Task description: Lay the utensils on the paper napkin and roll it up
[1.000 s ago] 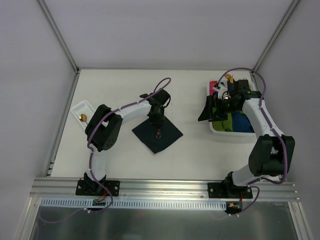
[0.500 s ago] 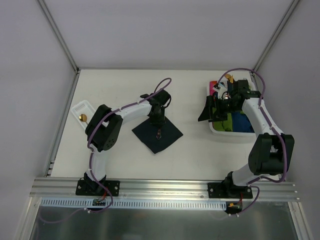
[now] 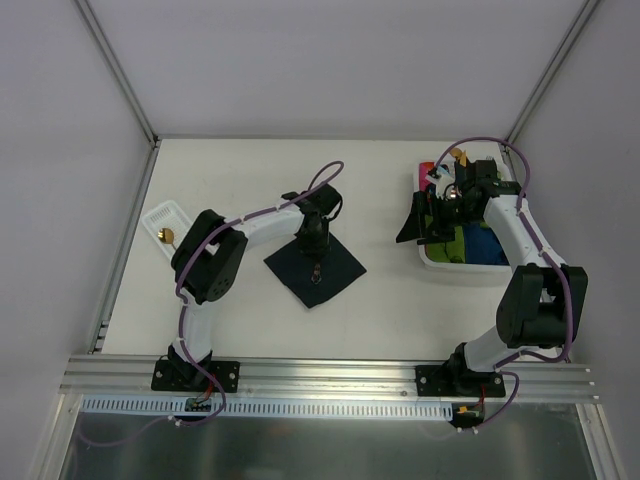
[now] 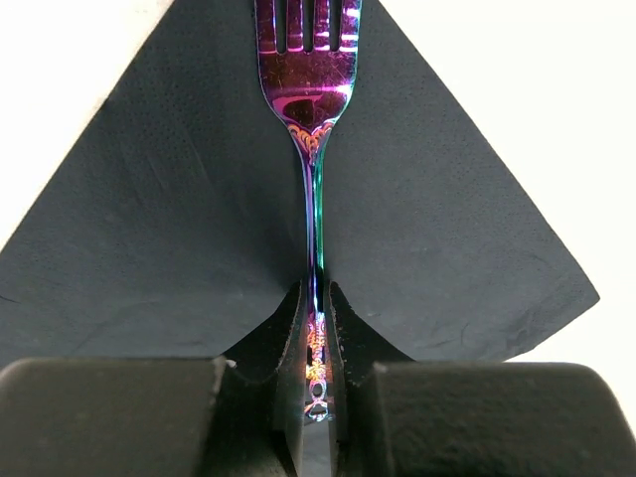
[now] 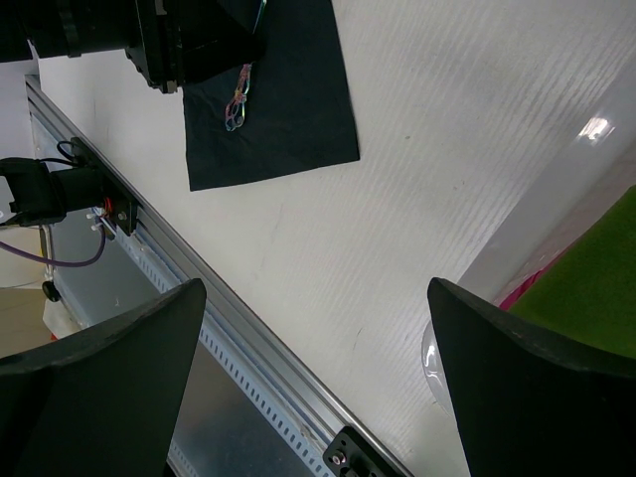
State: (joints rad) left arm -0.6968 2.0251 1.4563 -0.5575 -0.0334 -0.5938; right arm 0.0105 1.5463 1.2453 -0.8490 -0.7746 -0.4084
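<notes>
**Fork in my left jaws over the napkin, right jaws wide and empty**

My left gripper (image 4: pixel 316 295) is closed almost completely, pinching the slim handle of the iridescent purple-to-teal metal fork (image 4: pixel 308 89) between its two black fingers (image 4: pixel 289 328). The tines point away from me. The fork runs along the middle of the thin matte black square paper napkin (image 4: pixel 159 219), from corner towards corner. I cannot tell whether the fork rests on the sheet or hangs just above it.

From the overhead view, the napkin lies flat as a diamond near the middle of the white table (image 3: pixel 250 180), and my left gripper sits over its middle.

The small spoon with the shiny gold bowl (image 3: pixel 167 236) lies in a small white tray (image 3: pixel 165 213) at the table's left edge, well apart from the napkin.

My right gripper (image 5: pixel 316 298) has its jaws spread fully wide with nothing between them. It hovers at the near-left edge of a white bin (image 3: pixel 435 258) on the right side, which holds green, blue and pink things.
</notes>
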